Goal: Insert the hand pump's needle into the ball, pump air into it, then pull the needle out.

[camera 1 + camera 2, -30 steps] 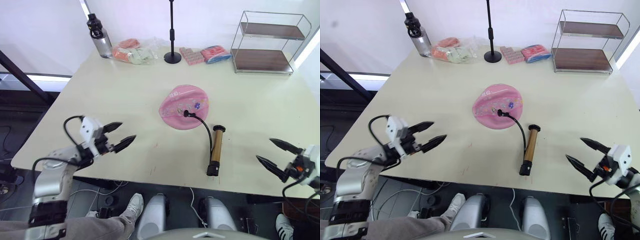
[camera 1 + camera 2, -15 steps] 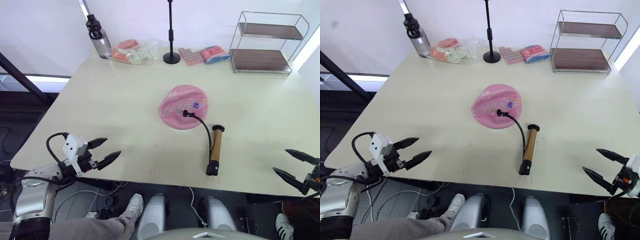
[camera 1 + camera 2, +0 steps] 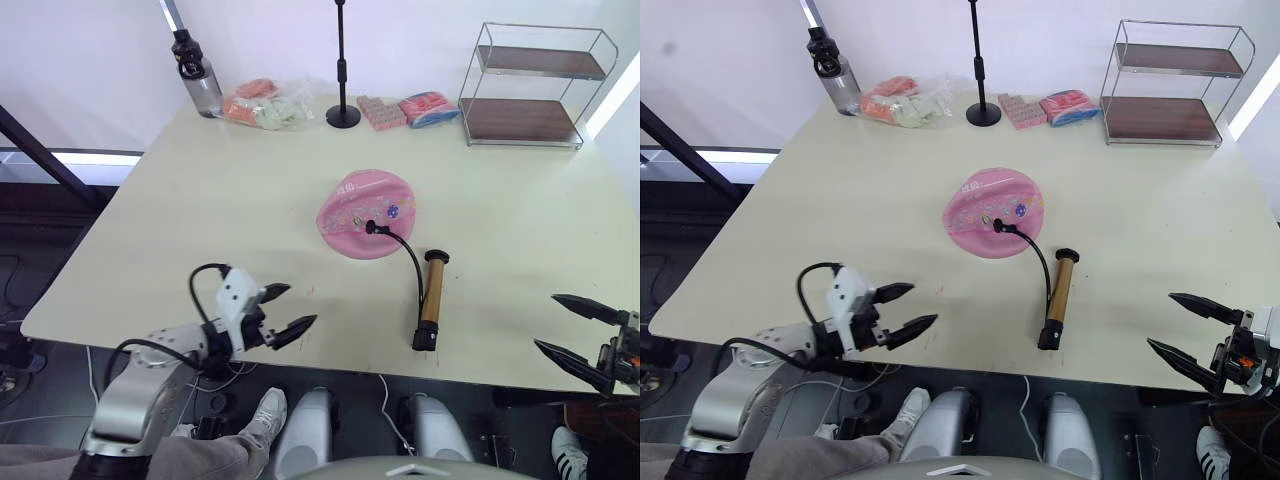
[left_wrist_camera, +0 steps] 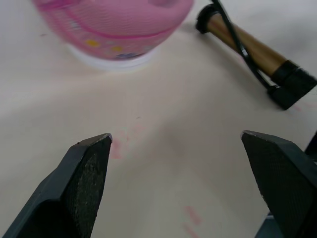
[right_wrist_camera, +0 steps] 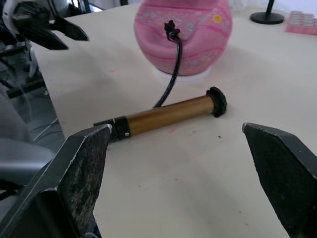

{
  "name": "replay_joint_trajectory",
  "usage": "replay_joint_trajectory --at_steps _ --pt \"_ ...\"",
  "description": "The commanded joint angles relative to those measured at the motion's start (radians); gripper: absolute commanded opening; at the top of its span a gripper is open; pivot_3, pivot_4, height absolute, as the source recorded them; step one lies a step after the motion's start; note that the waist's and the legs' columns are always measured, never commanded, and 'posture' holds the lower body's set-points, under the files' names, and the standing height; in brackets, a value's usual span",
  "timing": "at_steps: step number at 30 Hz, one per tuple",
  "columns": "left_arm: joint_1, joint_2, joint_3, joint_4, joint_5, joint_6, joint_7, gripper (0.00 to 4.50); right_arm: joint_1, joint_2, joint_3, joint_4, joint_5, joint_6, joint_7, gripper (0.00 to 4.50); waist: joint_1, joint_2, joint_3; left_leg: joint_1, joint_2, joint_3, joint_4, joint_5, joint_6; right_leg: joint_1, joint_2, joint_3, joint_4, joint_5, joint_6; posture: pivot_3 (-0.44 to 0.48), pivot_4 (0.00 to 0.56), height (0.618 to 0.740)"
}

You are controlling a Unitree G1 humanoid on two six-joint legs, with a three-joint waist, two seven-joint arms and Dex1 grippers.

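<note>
Our left claw (image 3: 292, 309) and right claw (image 3: 575, 327) are hanging wide open, holding nothing. Between them, the hand pump (image 3: 432, 300) is lying on the tabletop (image 3: 200, 200), its hose plugged into the soft pink ball (image 3: 367, 213), so it looks ready for pumping.

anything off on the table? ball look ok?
The ball looks sagging and dented on top, not round, so under-inflated. The hand pump lies flat beside it, its hose already plugged into the ball. Both grippers are open and clear. Nothing spilled.

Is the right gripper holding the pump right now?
No, the right gripper hangs open above the table's right side, while the pump lies on the tabletop, untouched.
</note>
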Motion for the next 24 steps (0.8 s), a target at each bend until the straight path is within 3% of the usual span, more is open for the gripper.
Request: replay_joint_trajectory --at_steps 1,6,12,24 --pt "-0.083 -0.019 -0.097 -0.059 -0.003 0.081 0.031 4.42 -0.012 0.005 -0.003 -0.054 0.031 0.009 0.011 4.5 -0.001 0.0 0.0 0.0 0.0 0.0 0.0 0.0 0.0 0.0 0.002 0.001 0.0 0.0 0.0 0.0 0.15 0.74" --pt "-0.2 -0.09 -0.222 -0.039 0.03 0.143 0.086 4.42 -0.027 -0.004 0.006 -0.061 0.02 -0.002 0.035 4.5 -0.001 0.0 0.0 -0.001 -0.001 0.001 0.001 0.0 0.0 0.0 0.004 0.004 0.0 0.0 0.0 0.0 0.15 0.74" --pt "-0.35 -0.272 -0.367 0.08 0.074 0.19 0.163 4.42 -0.024 -0.003 0.008 -0.055 0.0 -0.02 0.042 4.5 0.001 -0.001 0.0 -0.002 -0.002 -0.001 0.003 0.0 0.0 0.002 0.01 0.01 0.0 0.002 0.003 0.0 0.15 0.74" --pt "-0.524 -0.448 -0.47 0.226 0.112 0.341 0.255 4.42 0.003 0.026 0.011 -0.069 -0.009 -0.036 0.032 4.5 -0.001 0.0 0.0 -0.002 -0.004 0.0 0.004 0.0 0.0 0.002 0.013 0.02 0.001 0.001 0.002 0.0 0.15 0.74"
